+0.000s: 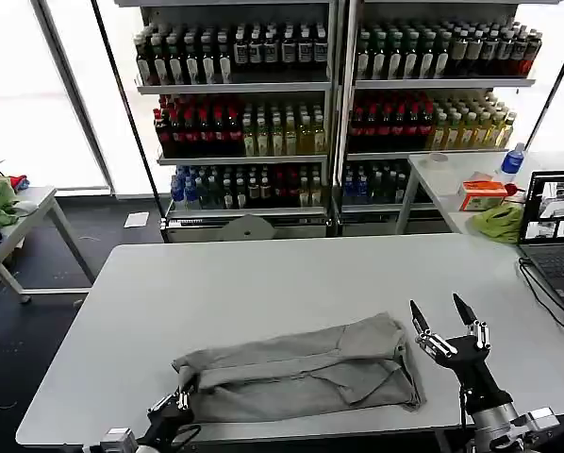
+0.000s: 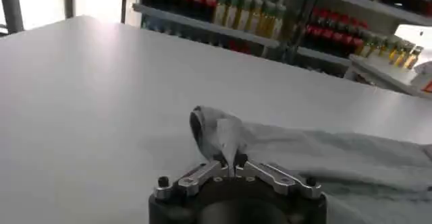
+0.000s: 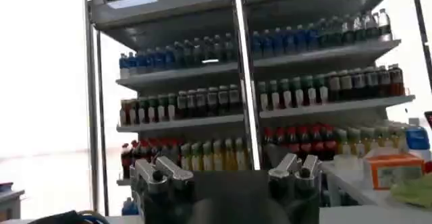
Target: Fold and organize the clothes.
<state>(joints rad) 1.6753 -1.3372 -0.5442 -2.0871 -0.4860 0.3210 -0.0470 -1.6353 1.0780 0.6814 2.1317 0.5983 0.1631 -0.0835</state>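
Observation:
One of the clothes, a light grey T-shirt [image 1: 301, 373], lies bunched in a long fold near the front edge of the white table [image 1: 263, 283]. My left gripper [image 1: 180, 396] is at the shirt's left end, shut on a raised pinch of the grey cloth [image 2: 223, 134]; in the left wrist view that gripper [image 2: 230, 164] holds the fabric between its fingertips. Just off the shirt's right end, my right gripper [image 1: 442, 316] points upward, open and holding nothing. In the right wrist view its spread fingers [image 3: 169, 171] face the shelves.
A laptop [image 1: 555, 222] with a cable sits at the table's right edge. Behind it, a second table carries a green cloth [image 1: 497, 222], an orange box [image 1: 482, 194] and a bottle [image 1: 513, 160]. Drink shelves [image 1: 329, 104] line the back. A side table [image 1: 18, 217] stands far left.

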